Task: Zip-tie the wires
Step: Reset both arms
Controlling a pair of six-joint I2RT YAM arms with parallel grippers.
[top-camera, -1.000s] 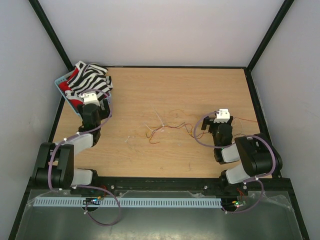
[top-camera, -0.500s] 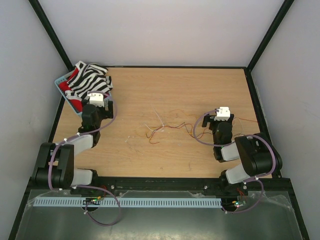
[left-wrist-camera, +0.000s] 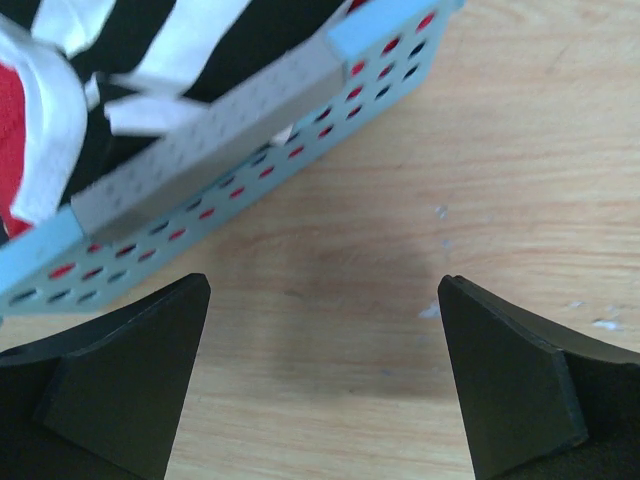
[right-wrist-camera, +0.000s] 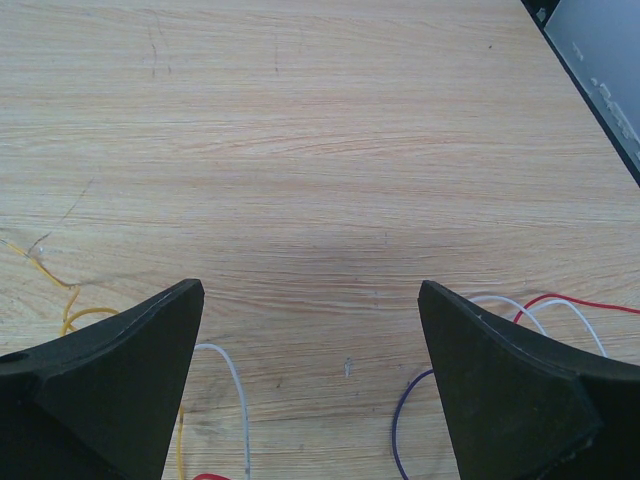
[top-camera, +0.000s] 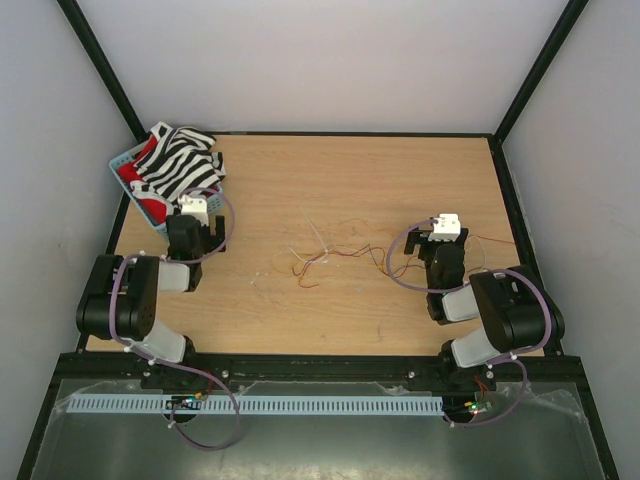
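The wires point(top-camera: 330, 252) lie in a loose red, dark and pale tangle on the middle of the wooden table. A thin whitish strand point(top-camera: 317, 233) sits at the tangle's far side; it is too small to tell whether it is the zip tie. My left gripper point(top-camera: 197, 203) is far left of the wires. It stands open point(left-wrist-camera: 325, 285) over bare wood just in front of a blue basket. My right gripper point(top-camera: 446, 222) is right of the tangle, open point(right-wrist-camera: 312, 290). White point(right-wrist-camera: 235, 390), purple point(right-wrist-camera: 398, 425), red point(right-wrist-camera: 570, 300) and yellow point(right-wrist-camera: 68, 310) wire ends lie by its fingers.
The blue perforated basket point(left-wrist-camera: 300, 130) holds zebra-striped and red cloth point(top-camera: 178, 160) at the table's back left corner. A black frame point(top-camera: 505, 170) edges the table. A long white slotted strip point(top-camera: 260, 405) runs along the near side behind the arm bases.
The left arm has folded back toward its base, drawing its gripper slightly nearer and rightward in front of the basket. The right arm and the wires have hardly moved.
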